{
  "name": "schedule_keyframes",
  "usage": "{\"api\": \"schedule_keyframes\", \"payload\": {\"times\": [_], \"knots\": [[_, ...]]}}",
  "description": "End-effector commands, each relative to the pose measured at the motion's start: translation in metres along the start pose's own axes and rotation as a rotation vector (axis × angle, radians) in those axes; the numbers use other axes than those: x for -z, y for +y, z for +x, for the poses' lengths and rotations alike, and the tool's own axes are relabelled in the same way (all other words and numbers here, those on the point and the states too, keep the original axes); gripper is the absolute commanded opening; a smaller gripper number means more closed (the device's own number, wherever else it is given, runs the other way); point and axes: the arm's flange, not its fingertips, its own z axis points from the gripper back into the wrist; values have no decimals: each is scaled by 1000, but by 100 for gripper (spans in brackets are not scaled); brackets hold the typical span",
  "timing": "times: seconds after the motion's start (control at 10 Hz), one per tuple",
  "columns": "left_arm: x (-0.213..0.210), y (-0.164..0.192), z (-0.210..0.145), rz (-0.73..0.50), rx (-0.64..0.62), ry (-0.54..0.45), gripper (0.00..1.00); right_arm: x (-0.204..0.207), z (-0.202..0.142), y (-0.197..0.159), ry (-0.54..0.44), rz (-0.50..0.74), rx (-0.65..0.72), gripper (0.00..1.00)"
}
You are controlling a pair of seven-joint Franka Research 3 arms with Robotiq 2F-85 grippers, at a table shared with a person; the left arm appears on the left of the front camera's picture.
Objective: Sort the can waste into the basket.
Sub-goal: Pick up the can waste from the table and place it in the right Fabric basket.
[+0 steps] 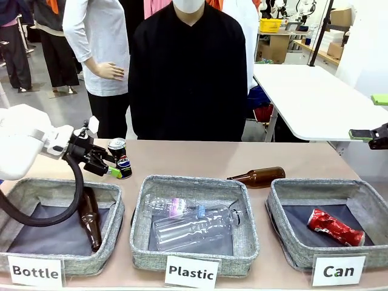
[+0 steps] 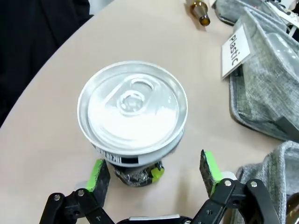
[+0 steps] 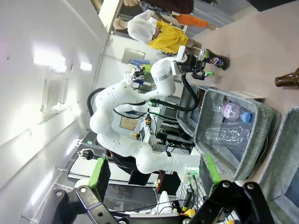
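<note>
Left gripper (image 2: 154,171) spread; can (image 2: 133,112) stands upright just ahead, off-centre in the gap, not pinched. Right gripper (image 3: 154,170) also spread, well apart.

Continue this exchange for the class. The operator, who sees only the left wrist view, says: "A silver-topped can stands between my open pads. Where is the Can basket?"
Observer: The Can basket sits at the right end of the row.
Operator: Is anything in it?
Observer: A crushed red can lies inside.
Operator: Where is the right gripper?
Observer: It is open, high up past that basket's far right corner.
</note>
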Motion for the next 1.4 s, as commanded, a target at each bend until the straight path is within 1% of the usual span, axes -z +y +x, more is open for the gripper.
{"api": "schedule_keyframes", "payload": {"times": [0.0, 0.3, 0.5, 0.6, 0.7, 0.8, 0.9, 1.1, 1.2, 1.3], "knots": [[6, 2, 5, 31, -6, -52, 100, -3, 2, 1, 10, -2, -18, 100], [7, 2, 9, 31, 19, -154, 100, -3, 2, 1, 10, -2, -18, 100], [8, 1, 10, 11, 28, -191, 100, -3, 2, 1, 10, -2, -18, 100], [9, 2, 10, 3, 30, -179, 76, -3, 2, 1, 10, -2, -18, 100], [10, 1, 9, -13, 25, -175, 43, -3, 2, 1, 10, -2, -18, 100], [10, 2, 8, -13, 25, -174, 18, -3, 2, 1, 10, -2, -18, 100], [10, 2, 8, -12, 28, -176, 0, -3, 2, 1, 10, -2, -18, 100], [9, 1, 9, -5, 29, -182, 0, -3, 2, 1, 10, -2, -18, 100], [9, 2, 9, -3, 27, -183, 5, -3, 2, 1, 10, -2, -18, 100], [9, 1, 9, 0, 28, -185, 0, -3, 2, 1, 10, -2, -18, 100]]}}
